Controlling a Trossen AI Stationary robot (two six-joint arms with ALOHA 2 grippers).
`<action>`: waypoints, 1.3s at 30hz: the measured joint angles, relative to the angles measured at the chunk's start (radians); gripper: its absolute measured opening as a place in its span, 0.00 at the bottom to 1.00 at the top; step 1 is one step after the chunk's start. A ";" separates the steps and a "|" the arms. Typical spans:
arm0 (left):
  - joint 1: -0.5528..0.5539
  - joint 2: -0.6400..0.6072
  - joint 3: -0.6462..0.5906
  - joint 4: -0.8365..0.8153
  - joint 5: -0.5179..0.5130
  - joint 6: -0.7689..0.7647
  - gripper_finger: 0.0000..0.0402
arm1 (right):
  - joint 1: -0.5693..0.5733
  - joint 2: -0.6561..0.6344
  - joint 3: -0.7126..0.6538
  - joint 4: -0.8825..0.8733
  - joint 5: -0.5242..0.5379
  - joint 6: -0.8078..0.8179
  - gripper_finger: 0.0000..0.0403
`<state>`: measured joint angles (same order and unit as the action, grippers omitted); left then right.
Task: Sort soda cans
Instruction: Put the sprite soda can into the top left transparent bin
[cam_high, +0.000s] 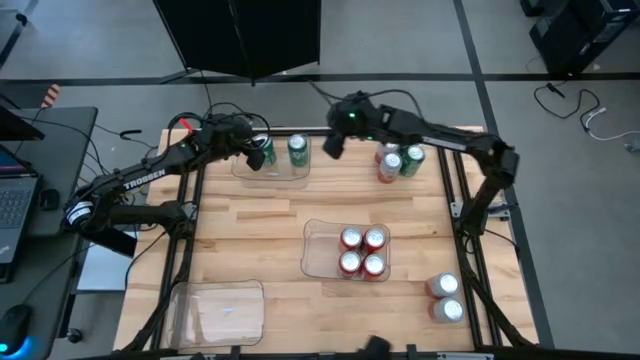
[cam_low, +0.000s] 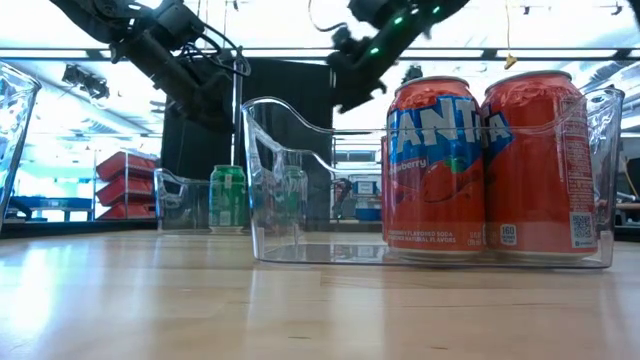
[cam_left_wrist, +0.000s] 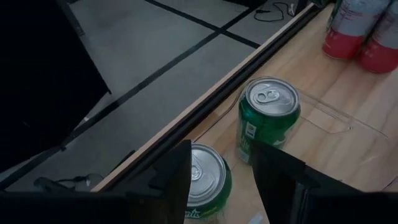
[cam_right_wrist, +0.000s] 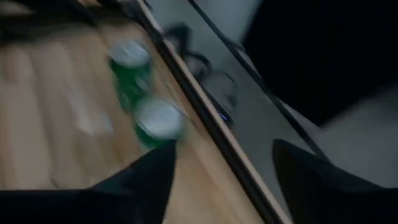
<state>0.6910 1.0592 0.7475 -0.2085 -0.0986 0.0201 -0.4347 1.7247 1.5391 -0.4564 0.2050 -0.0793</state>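
Note:
Two green soda cans stand upright in the clear tray (cam_high: 272, 178) at the far left. My left gripper (cam_high: 255, 150) is open and low over the left can (cam_left_wrist: 205, 180), both fingers above it, with a gap between the can and the fingers. The second green can (cam_left_wrist: 268, 118) stands just beyond it. My right gripper (cam_high: 335, 140) is open and empty, in the air just right of that tray; its wrist view shows both green cans (cam_right_wrist: 155, 121). Several red cans (cam_high: 362, 252) stand in the middle tray. My left gripper hovers over the left green can (cam_left_wrist: 194, 186), coming from above at a slant. The can stands upright on the tray floor. Neither finger (cam_left_wrist: 177, 180) touches it.
A green can (cam_high: 412, 158) and two white-and-red cans (cam_high: 388, 165) stand together at the far right. Two silver-white cans (cam_high: 445, 297) stand at the near right corner. An empty clear tray (cam_high: 220, 310) lies at the near left. Bare wood shows in the table's middle left.

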 joint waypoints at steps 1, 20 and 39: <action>0.000 0.000 0.000 0.003 0.009 -0.001 0.42 | 0.000 -0.028 -0.022 -0.034 0.029 0.001 0.55; 0.000 0.000 0.000 0.032 0.095 0.002 0.42 | 0.019 -0.602 -0.650 -0.203 0.260 0.526 0.32; 0.000 0.000 0.000 0.030 0.096 0.002 0.42 | -0.121 -0.636 -0.806 -0.251 0.287 0.637 0.97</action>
<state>0.6907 1.0592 0.7475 -0.1783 -0.0025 0.0216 -0.5556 1.0891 0.7332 -0.7072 0.4925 0.5575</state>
